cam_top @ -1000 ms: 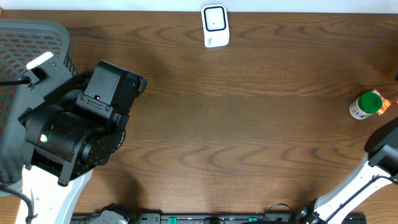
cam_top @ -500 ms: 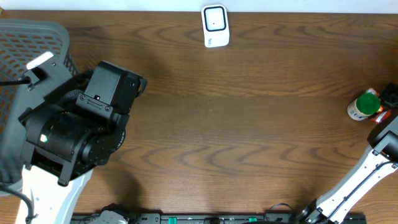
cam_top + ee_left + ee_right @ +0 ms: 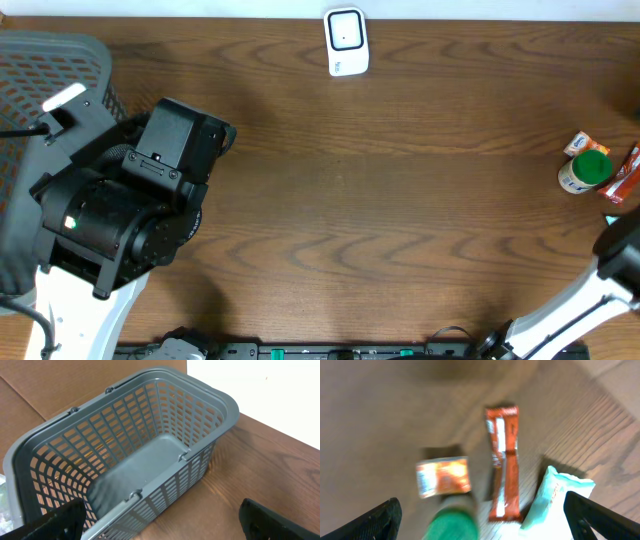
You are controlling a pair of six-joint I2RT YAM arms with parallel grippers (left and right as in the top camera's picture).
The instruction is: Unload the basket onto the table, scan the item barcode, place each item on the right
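A grey mesh basket [image 3: 55,60] sits at the far left edge of the brown wooden counter [image 3: 400,210]; the left wrist view shows nothing inside it. The bulky black left arm [image 3: 125,210] hangs over the counter just beside the basket. The left hand [image 3: 162,527] is open, its dark fingertips [image 3: 55,522] spread wide at the lower corners of the wrist view with nothing between them, and it points toward the basket.

At the middle of the far edge lies a white scanner [image 3: 346,42] with a dark window, well apart from both arms.

Near the right edge stands a small bottle with a green cap [image 3: 585,170], resting on the counter and not held. A small orange packet [image 3: 581,143] lies just beside it on the far side, and a long red-orange wrapper [image 3: 628,175] lies just to its right. The blurred right wrist view also shows a pale teal packet [image 3: 559,497] next to the wrapper.

The right hand [image 3: 490,520] hovers above this cluster with its fingers wide apart, gripping nothing. The white right arm [image 3: 610,260] enters from the lower right corner.
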